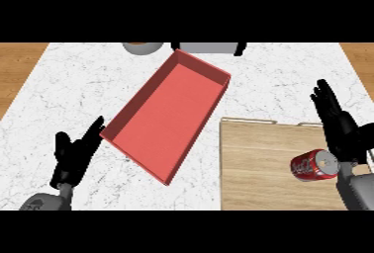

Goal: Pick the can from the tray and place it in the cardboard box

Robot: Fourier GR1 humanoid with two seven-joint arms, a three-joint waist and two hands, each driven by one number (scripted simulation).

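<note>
Hanging over the right side of the tray, the right hand (pixel 340 129) is wide open, its fingers straight and pointing toward the far edge of the counter (pixel 80 84). It holds nothing. Its grey forearm (pixel 359 190) comes in from the near right corner.

Just left of the hand's base is the can (pixel 314 166). It is red with white lettering, standing upright, with its silver end turned up. The view does not show whether the hand touches it. The can rests on the near right part of the tray (pixel 256 158), a pale wooden board that fills the near right of the scene and has a thin handle along its far edge.

Left of the tray sits the box (pixel 164 118), red, long and open-topped, with low walls. It lies at a slant, its far end toward the right and its near end toward the left. It is close to the tray's left edge but apart from it, and nothing shows inside it.

Further left, near the near left corner, the left hand (pixel 73 155) rests open with its fingers up, above its grey forearm (pixel 44 201). It is well apart from the can and just beside the box's near left end.

At the far edge of the white marbled counter, a grey round thing (pixel 143 48) and a grey block (pixel 210 47) are partly cut off.
</note>
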